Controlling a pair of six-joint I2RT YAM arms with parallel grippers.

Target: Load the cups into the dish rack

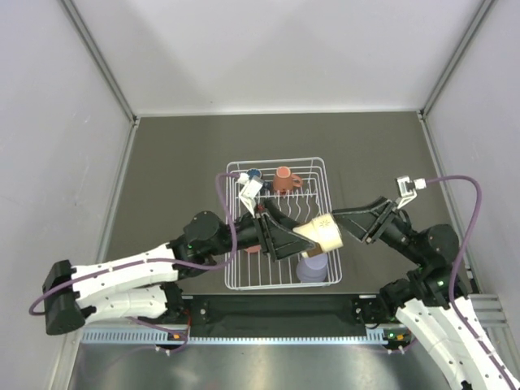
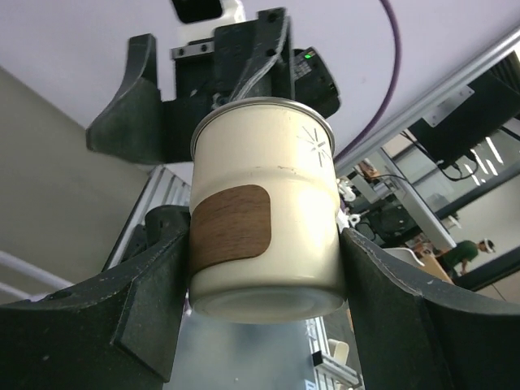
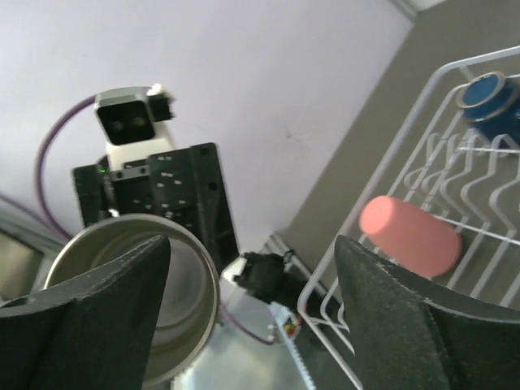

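Observation:
My left gripper (image 1: pixel 309 234) is shut on the shiny cup with a cream body and brown patch (image 1: pixel 323 231), holding it tilted above the white wire dish rack (image 1: pixel 280 161). In the left wrist view the cup (image 2: pixel 264 227) sits between both fingers. My right gripper (image 1: pixel 351 221) is open at the cup's mouth (image 3: pixel 130 301), not closed on it. In the rack are the lavender tumbler (image 1: pixel 313 266), the terracotta mug (image 1: pixel 284 179), the dark blue mug (image 1: pixel 253 174) and the pink tumbler (image 3: pixel 410 236), which stands upside down.
The rack stands mid-table on a grey surface (image 1: pixel 171 179). White walls enclose the left, right and back. A metal rail (image 1: pixel 276 333) runs along the near edge by the arm bases.

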